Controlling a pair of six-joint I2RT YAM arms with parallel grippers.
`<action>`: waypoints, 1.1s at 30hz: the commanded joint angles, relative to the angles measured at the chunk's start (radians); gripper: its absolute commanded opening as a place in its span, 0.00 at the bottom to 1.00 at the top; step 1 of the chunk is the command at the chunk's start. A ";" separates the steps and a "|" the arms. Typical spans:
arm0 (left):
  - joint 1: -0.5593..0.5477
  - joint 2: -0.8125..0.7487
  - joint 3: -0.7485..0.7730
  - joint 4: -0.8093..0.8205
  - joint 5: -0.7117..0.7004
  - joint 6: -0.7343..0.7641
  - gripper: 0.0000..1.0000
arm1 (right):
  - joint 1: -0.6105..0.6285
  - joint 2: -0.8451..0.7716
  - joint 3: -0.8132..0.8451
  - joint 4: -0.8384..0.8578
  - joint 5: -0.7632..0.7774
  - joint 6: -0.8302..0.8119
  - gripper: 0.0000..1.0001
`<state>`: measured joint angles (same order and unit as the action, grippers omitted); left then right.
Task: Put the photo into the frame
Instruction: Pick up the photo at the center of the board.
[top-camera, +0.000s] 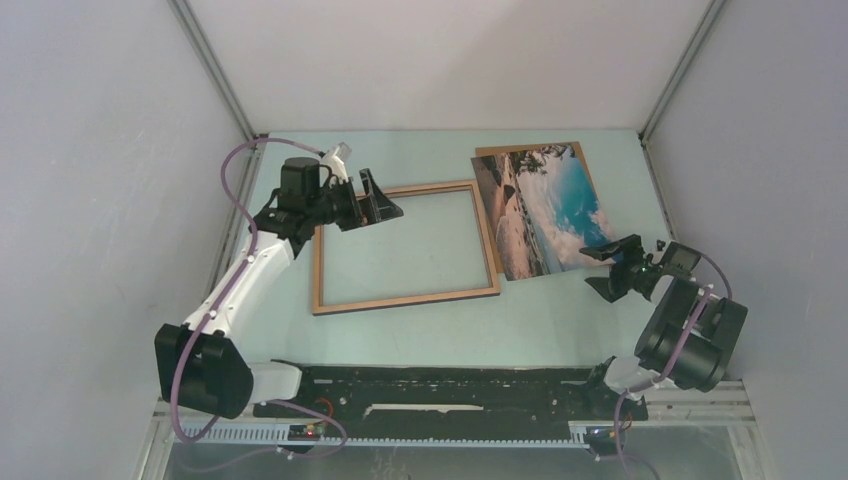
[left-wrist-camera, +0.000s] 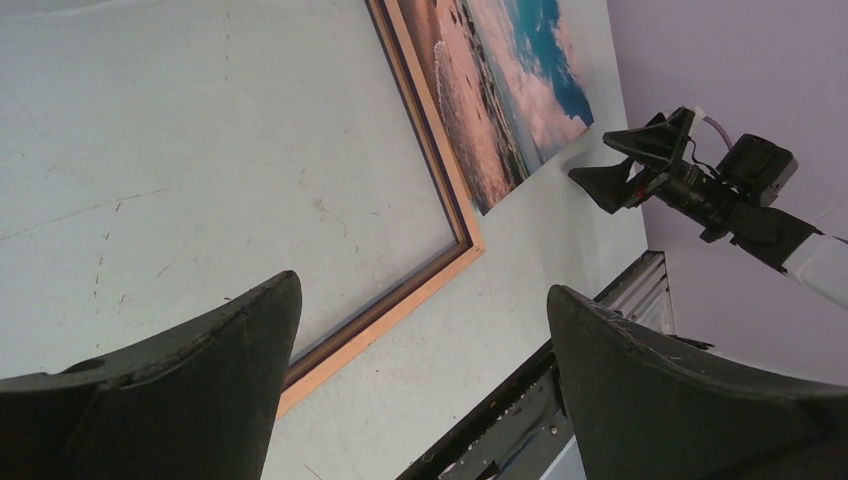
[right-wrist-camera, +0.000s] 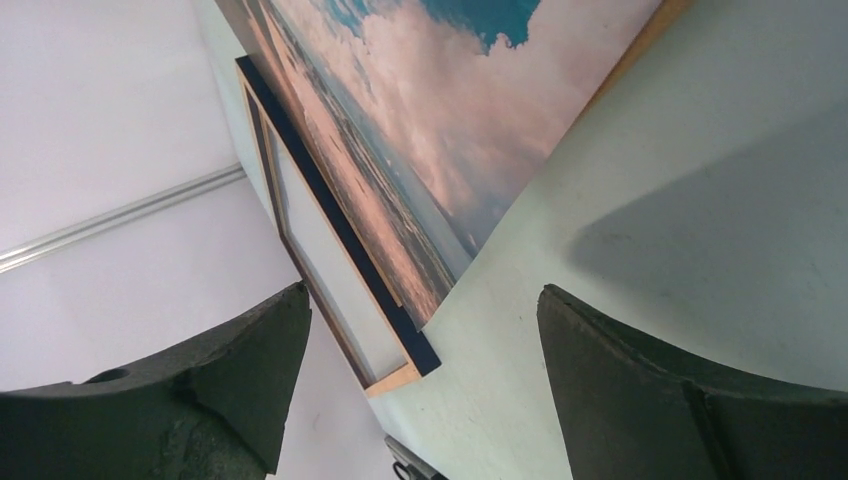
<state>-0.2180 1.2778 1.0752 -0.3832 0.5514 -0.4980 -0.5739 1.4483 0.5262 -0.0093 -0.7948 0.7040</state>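
From above, the frame (top-camera: 405, 298) is lying flat with only bare table (top-camera: 560, 320) inside it. The photo (top-camera: 545, 205) is lying face up on a brown backing board (top-camera: 525, 149) just to its right.

In the left wrist view, the left gripper (top-camera: 378, 198) is gaping empty over the frame.

In the right wrist view, the right gripper (top-camera: 600, 270) is spread empty beside the photo's near-right corner.

frame (top-camera: 405, 294): wood-brown | photo (top-camera: 540, 205): blue sky, white clouds | table (top-camera: 560, 320): pale green

Mint-green table (top-camera: 560, 330), pale walls (top-camera: 90, 180), seemingly metal corner strips (top-camera: 215, 70)
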 joint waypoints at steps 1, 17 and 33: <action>-0.006 -0.022 -0.025 0.019 -0.011 0.000 1.00 | 0.019 0.046 -0.005 0.120 -0.066 0.029 0.90; -0.006 -0.011 -0.024 0.006 -0.040 0.020 1.00 | 0.092 0.167 -0.035 0.316 -0.072 0.128 0.87; -0.006 -0.015 -0.025 0.006 -0.043 0.023 1.00 | 0.111 0.162 -0.080 0.553 -0.127 0.322 0.78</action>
<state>-0.2188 1.2778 1.0752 -0.3840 0.5156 -0.4923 -0.4686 1.6535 0.4511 0.4667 -0.8982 0.9638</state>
